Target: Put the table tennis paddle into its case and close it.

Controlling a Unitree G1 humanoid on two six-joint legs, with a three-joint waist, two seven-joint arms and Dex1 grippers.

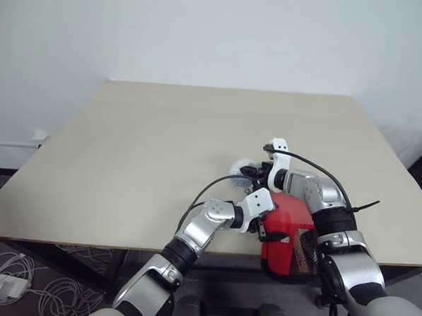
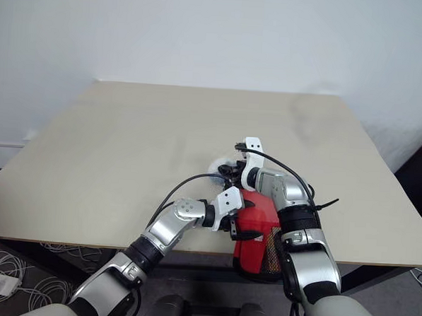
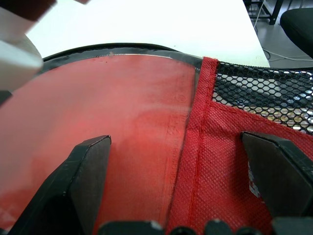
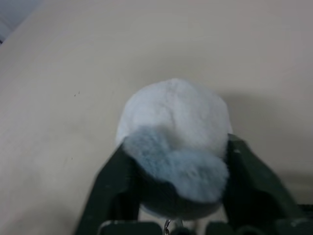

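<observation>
Right wrist view has my right gripper (image 4: pixel 178 196) pinching the whitish puff (image 4: pixel 175 142), likely the zip pull, while my left gripper (image 3: pixel 183 186) spreads its jaws wide over the case (image 1: pixel 286 229) at the surface's (image 1: pixel 126 160) near edge, paddle (image 3: pixel 98 117) showing inside.

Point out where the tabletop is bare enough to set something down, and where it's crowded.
Bare: the table across its left half, and the far strip along the wall. Crowded: the near right edge, where the case, the pompom, the left gripper and right gripper cluster.
</observation>
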